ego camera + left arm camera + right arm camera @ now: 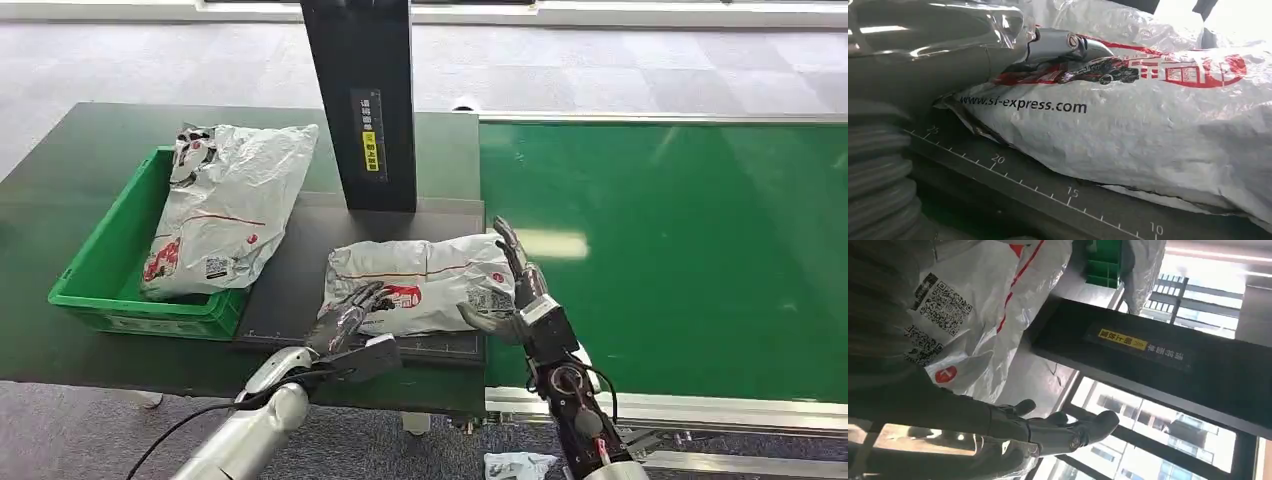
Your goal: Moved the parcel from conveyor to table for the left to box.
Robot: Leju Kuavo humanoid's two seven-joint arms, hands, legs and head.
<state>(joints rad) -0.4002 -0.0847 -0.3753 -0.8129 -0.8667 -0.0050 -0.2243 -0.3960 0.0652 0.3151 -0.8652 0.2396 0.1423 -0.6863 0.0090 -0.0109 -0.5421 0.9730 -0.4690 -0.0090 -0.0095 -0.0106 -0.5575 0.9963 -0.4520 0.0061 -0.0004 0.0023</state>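
Note:
The white plastic parcel (420, 282) with red print lies on the dark plate (290, 290) of the table, just left of the conveyor. My left hand (350, 315) rests with spread fingers on its near left end; in the left wrist view one of the fingers (1068, 47) lies on top of the parcel (1148, 130). My right hand (512, 285) stands against the parcel's right end, fingers straight and pointing away, thumb along the near edge. In the right wrist view the fingers (1058, 432) are stretched out free beside the parcel (978, 305).
A green box (100, 250) at the table's left holds a second white parcel (225, 200) that leans over its rim. A black post (365, 100) rises just behind the parcel. The green conveyor belt (680, 250) runs to the right.

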